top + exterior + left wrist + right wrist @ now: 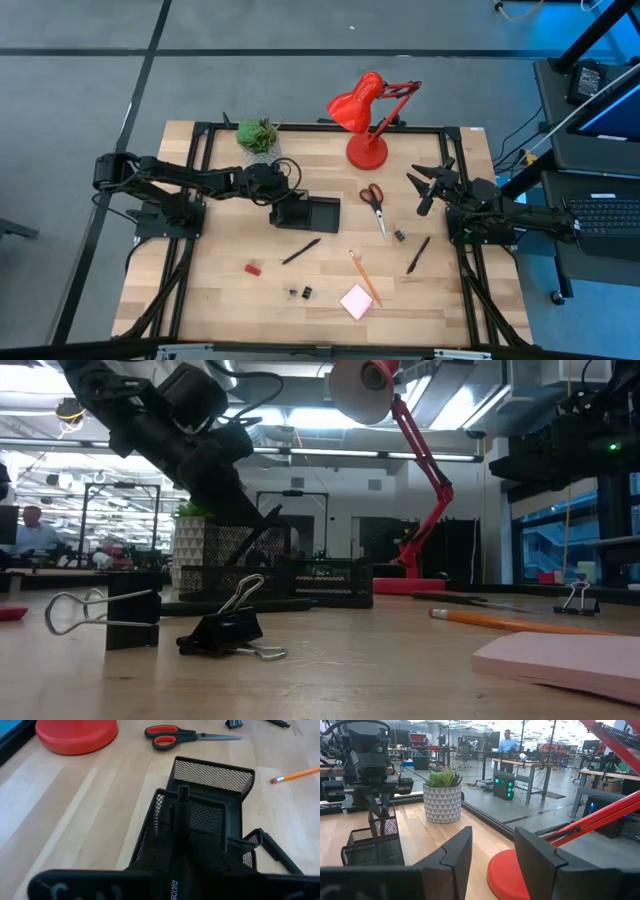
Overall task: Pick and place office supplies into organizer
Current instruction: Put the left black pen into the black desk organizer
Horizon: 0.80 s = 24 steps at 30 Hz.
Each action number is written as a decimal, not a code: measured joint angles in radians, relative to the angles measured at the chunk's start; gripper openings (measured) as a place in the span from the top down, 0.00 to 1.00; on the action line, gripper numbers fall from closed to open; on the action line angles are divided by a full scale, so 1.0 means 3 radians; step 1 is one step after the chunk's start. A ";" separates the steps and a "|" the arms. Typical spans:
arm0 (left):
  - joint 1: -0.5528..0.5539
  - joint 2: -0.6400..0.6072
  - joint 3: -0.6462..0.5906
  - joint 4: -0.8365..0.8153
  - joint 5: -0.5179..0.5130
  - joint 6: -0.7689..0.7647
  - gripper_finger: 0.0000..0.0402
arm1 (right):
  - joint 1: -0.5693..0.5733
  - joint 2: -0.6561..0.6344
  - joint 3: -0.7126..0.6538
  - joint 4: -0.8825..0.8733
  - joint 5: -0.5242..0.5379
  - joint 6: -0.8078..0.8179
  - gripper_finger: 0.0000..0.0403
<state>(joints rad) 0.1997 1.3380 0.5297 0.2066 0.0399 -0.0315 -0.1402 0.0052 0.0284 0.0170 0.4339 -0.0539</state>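
The black mesh organizer [322, 213] sits mid-table, also in the left wrist view [212, 774] and the right wrist view [367, 851]. My left gripper [283, 203] hangs over its taller section, shut on a black pen [181, 812]. My right gripper [432, 186] waits open and raised near the right edge, its fingers [451, 855] apart. Flat on the table lie red-handled scissors [375, 203], two black pens [300, 251] [418, 254], an orange pencil [364, 277], a pink sticky-note pad [357, 301], a red eraser [253, 268] and black clips [300, 293] [399, 236]. My left gripper pinches the black pen between its two fingers, which lie along its length. The free end [183, 794] sticks out past the fingertips. The gripper comes from above, slanting from the table's left, and the pen points down into the taller mesh section [382, 820]. Whether its tip touches the bottom is hidden.
A red desk lamp [365, 115] stands at the far edge, its base [75, 735] close to the organizer. A potted green plant [258, 135] stands far left of it. In the low view two clips [215, 625] [110, 615] lie near the table's near edge.
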 joint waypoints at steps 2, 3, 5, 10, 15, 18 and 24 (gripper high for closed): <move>0.0000 0.0000 0.0000 0.0001 0.0000 0.0000 0.86 | 0.0001 0.0000 0.0000 0.0000 0.0000 -0.0001 0.63; 0.0000 0.0000 0.0000 0.0001 0.0000 0.0000 0.85 | 0.0001 0.0001 0.0001 0.0001 0.0000 -0.0002 0.63; 0.0000 0.0000 0.0000 0.0001 -0.0001 0.0000 0.84 | 0.0001 0.0001 0.0001 0.0001 0.0000 -0.0003 0.63; 0.0000 0.0000 0.0000 0.0009 0.0000 0.0000 0.80 | 0.0001 0.0001 0.0000 0.0000 0.0000 -0.0008 0.63; 0.0000 0.0000 0.0033 0.0015 0.0015 0.0004 0.76 | 0.0001 0.0000 0.0000 0.0000 0.0000 -0.0009 0.63; -0.0019 -0.0023 0.0127 0.0020 0.0047 0.0133 0.74 | 0.0001 0.0000 0.0001 0.0001 0.0000 -0.0009 0.63; -0.0152 -0.0230 0.0284 -0.0025 0.0274 0.0521 0.71 | 0.0001 0.0001 0.0001 0.0001 0.0000 -0.0008 0.63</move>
<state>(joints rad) 0.1541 1.2692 0.6149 0.1990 0.1221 0.1249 -0.1400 0.0053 0.0286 0.0172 0.4339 -0.0563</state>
